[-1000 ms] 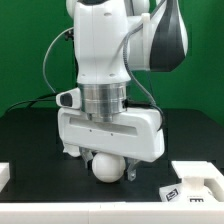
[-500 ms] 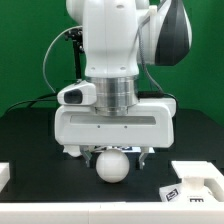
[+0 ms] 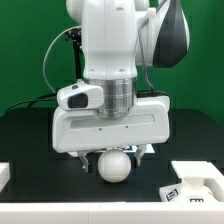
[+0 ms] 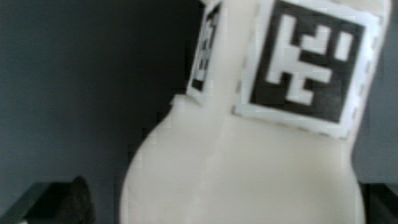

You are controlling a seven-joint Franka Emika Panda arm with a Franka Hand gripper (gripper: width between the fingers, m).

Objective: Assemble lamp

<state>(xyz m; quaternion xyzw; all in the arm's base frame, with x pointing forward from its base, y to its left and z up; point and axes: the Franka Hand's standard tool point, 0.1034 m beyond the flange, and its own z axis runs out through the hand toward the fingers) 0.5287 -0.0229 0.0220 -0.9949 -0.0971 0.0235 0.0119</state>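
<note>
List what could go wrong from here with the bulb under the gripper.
1. The bulb is round and sits between the open gripper fingers; an off-centre close could roll it away across the table.
2. In the wrist view the bulb fills the frame, leaving little margin; descending further could jam it against the table.
3. If it rolls toward the exterior view's right, it may knock the tagged white part.

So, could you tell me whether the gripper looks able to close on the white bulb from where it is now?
Probably yes: the gripper stands open right over the bulb, with a finger on either side and the bulb between them.
</note>
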